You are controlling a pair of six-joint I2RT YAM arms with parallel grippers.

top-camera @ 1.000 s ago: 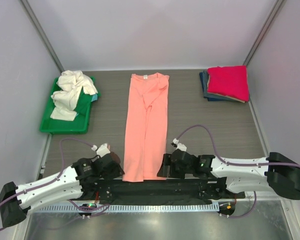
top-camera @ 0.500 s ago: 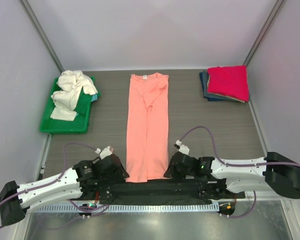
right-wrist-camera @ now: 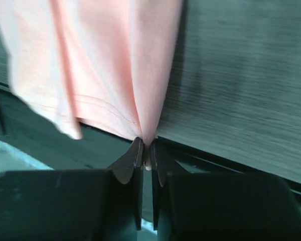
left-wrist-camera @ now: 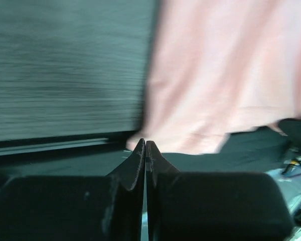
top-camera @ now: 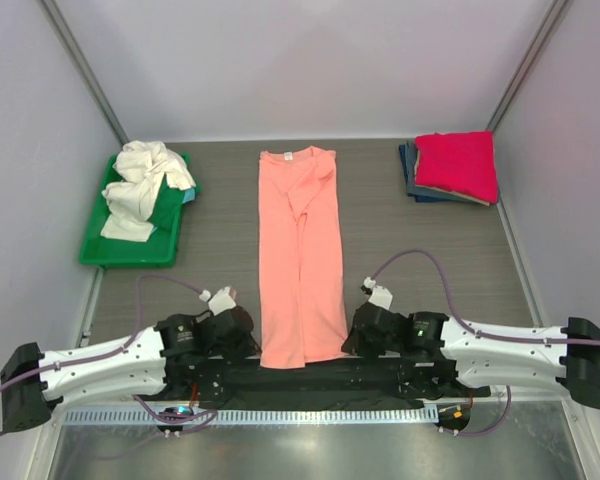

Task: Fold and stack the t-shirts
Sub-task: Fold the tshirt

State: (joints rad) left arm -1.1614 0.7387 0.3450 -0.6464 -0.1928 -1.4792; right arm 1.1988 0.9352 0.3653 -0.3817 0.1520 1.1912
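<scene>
- The left gripper (left-wrist-camera: pixel 145 145), low at the table's (top-camera: pixel 400 240) near edge, is clenched tight, its tips at the near-left hem corner of the salmon-pink t-shirt (top-camera: pixel 300 260); whether any cloth is caught between them cannot be told.
- The right gripper (right-wrist-camera: pixel 146 148) pinches the shirt's near-right hem corner, the fabric gathered into its closed tips.
- The salmon-pink t-shirt lies as a long narrow strip down the table's middle, collar at the far end.
- Far left, a cream-white t-shirt (top-camera: pixel 145 185) is crumpled on a green tray (top-camera: pixel 98 250).
- Far right, a folded magenta-red t-shirt (top-camera: pixel 458 165) tops a stack of dark blue t-shirts (top-camera: pixel 410 170).
</scene>
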